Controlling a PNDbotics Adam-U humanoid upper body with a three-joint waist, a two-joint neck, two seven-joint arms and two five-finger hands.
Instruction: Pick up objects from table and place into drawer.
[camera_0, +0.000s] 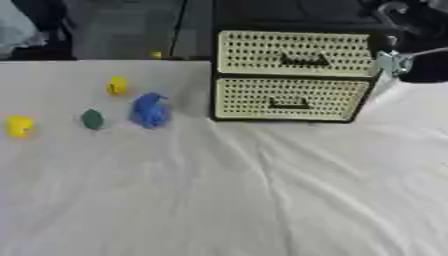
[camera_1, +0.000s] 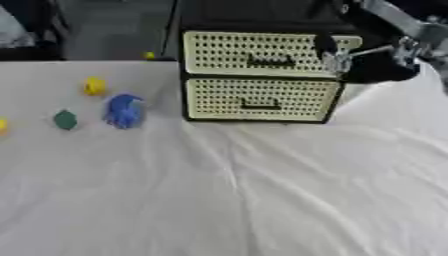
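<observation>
Beside the closed drawer unit (camera_1: 261, 77), the right hand (camera_1: 337, 60) shows fingers I cannot tell apart.

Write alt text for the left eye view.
A cream two-drawer unit, both drawers closed, stands at the back of a white-clothed table. To its left lie a blue object, a green one and two yellow ones.

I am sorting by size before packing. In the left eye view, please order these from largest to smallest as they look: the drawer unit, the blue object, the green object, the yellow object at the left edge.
1. Drawer unit.
2. Blue object.
3. Yellow object at the left edge.
4. Green object.
</observation>
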